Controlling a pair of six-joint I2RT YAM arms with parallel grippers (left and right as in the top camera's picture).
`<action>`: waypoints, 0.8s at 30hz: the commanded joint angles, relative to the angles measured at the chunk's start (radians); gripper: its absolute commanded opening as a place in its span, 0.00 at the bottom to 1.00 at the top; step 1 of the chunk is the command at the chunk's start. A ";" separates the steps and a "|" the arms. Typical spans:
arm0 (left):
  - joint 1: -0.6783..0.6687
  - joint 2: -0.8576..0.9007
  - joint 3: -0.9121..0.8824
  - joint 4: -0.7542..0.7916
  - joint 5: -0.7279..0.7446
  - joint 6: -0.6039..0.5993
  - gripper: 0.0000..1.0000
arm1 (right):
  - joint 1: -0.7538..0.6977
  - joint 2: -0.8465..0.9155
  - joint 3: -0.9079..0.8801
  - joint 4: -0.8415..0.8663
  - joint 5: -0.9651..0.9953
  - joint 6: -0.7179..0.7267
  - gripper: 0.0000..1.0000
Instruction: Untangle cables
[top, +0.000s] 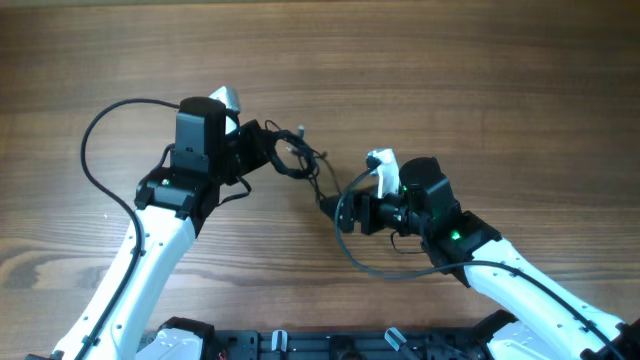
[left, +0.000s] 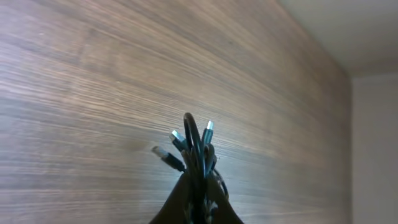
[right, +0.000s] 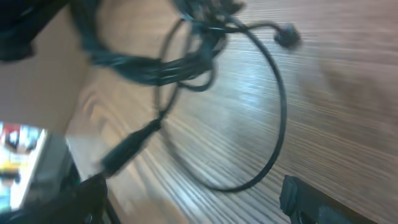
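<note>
Clearly unfinished: left gripper (top: 268, 150) clamps the cables (top: 297, 158) as one knotted bunch; right gripper (top: 340, 208) stands with fingers apart beside one loose loop (right: 280, 124)

right wrist: cables (right: 155, 68) blurred, cut by top edge; left wrist: left gripper (left: 198, 186) cropped at bottom

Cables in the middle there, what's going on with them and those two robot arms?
Two robot arms are working on a tangle of thin black cables at a wooden table. The left gripper has its jaws shut on the bunch, with plug ends poking out past them. The right gripper is close by with jaws open, a loose cable loop lying in front of it. Nothing is separated yet.
</note>
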 joint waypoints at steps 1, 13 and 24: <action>0.001 -0.021 0.016 -0.011 -0.054 -0.014 0.04 | -0.002 0.004 -0.001 0.020 -0.073 -0.159 0.91; -0.014 -0.021 0.016 -0.034 -0.046 -0.114 0.04 | 0.039 0.026 -0.001 0.147 -0.061 -0.214 0.89; -0.074 -0.021 0.016 -0.042 -0.045 -0.200 0.04 | 0.084 0.167 -0.001 0.180 0.095 -0.159 0.47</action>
